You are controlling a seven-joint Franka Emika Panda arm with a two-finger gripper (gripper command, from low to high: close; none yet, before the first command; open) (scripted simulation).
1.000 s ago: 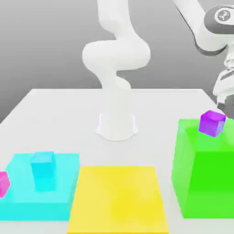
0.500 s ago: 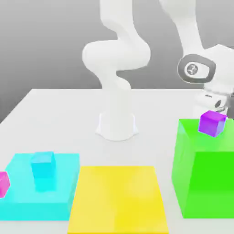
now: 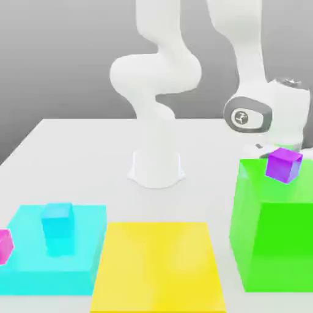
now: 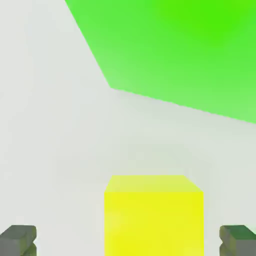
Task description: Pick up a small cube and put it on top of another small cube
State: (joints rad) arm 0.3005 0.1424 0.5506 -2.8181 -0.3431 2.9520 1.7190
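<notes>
The purple cube (image 3: 283,165) sits tilted on the top rear edge of the tall green block (image 3: 275,244), at the right of the exterior view, a little above mid-height. A light blue cube (image 3: 58,228) stands on the flat cyan platform (image 3: 24,263) at the lower left, and a magenta cube (image 3: 5,246) shows at the far left edge, touching that platform's front corner. Between the cyan platform and the green block lies a flat yellow mat (image 3: 159,263) at the bottom centre.

The white arm (image 3: 156,79) rises from its round base at the centre of the pale table (image 3: 79,153) and bends over to the right; its wrist hangs just behind the green block, close to the purple cube.

In the hand view the gripper (image 4: 128,240) is released, its two dark fingertips (image 4: 18,240) spread wide at the lower corners with a small yellow cube between them. Ahead of them lie bare table (image 4: 50,125) and the green block (image 4: 190,50) in the upper right.
</notes>
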